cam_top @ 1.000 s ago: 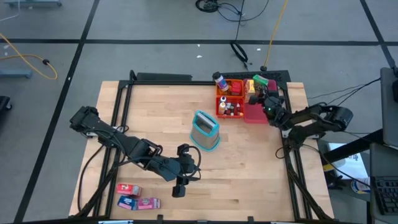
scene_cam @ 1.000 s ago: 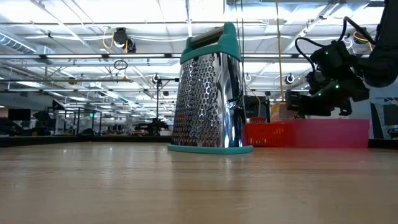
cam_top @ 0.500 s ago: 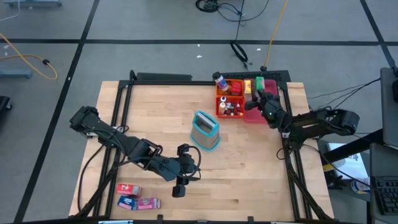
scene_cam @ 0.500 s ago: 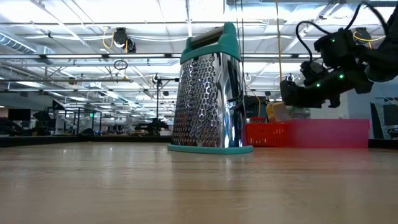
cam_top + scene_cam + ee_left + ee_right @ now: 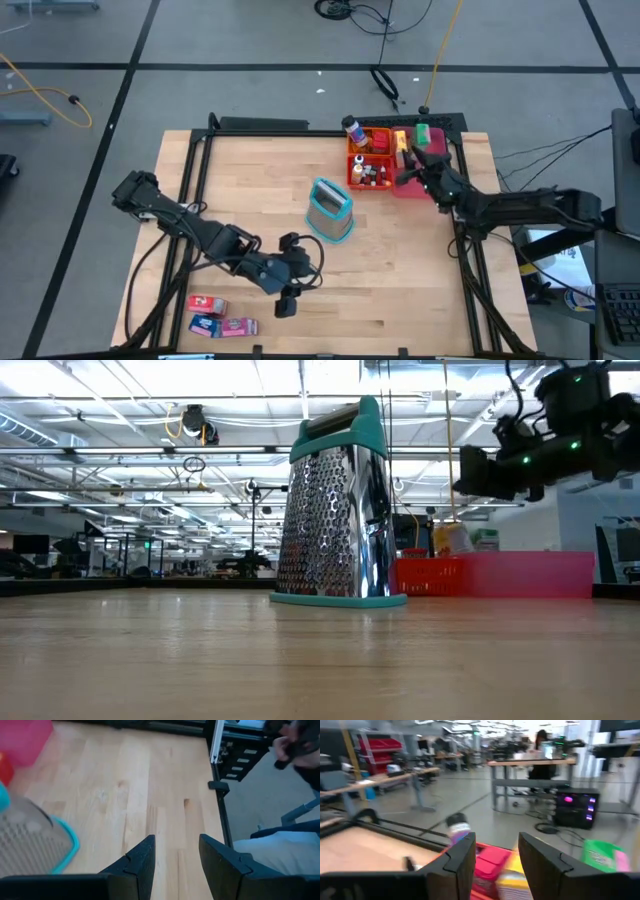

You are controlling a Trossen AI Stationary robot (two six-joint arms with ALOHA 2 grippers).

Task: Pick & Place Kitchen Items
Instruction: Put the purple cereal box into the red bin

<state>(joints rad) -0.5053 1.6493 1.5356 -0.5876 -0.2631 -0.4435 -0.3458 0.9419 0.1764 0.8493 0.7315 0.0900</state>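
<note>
Down at the near edge of the table point(image 5: 400, 270), well to the grater's point(image 5: 330, 210) left-front, three small boxes lie in a loose cluster: a red one point(image 5: 207, 303), a blue one point(image 5: 205, 324) just in front of it, and a pink one point(image 5: 240, 326) touching the blue one's side.

A little nearer the grater, the left gripper point(image 5: 292, 270) hangs high over bare wood, in front of the grater and slightly to its left. Its fingers point(image 5: 141, 860) stand apart with nothing between them, and the wrist view shows plain tabletop in the gap, with the grater's teal base at the side.

The grater itself stands upright about mid-table, a steel body with a teal top and foot point(image 5: 338, 505).

Behind it and to the right sits the orange tray point(image 5: 372, 155), with tiny bottles and jars point(image 5: 375, 173) packed in its near part. A pink tray point(image 5: 410, 180) sits against its right side. A dark-capped bottle point(image 5: 352, 127) stands at the orange tray's far left corner, and a yellow box point(image 5: 400, 136) and a green box point(image 5: 422, 132) stand at the far edge behind the pink tray.

The right gripper point(image 5: 408, 162) is raised above the trays, over the join between them. Its fingers point(image 5: 460, 857) are spread and empty, and past them the bottle, the yellow box and the green box show, blurred.
</note>
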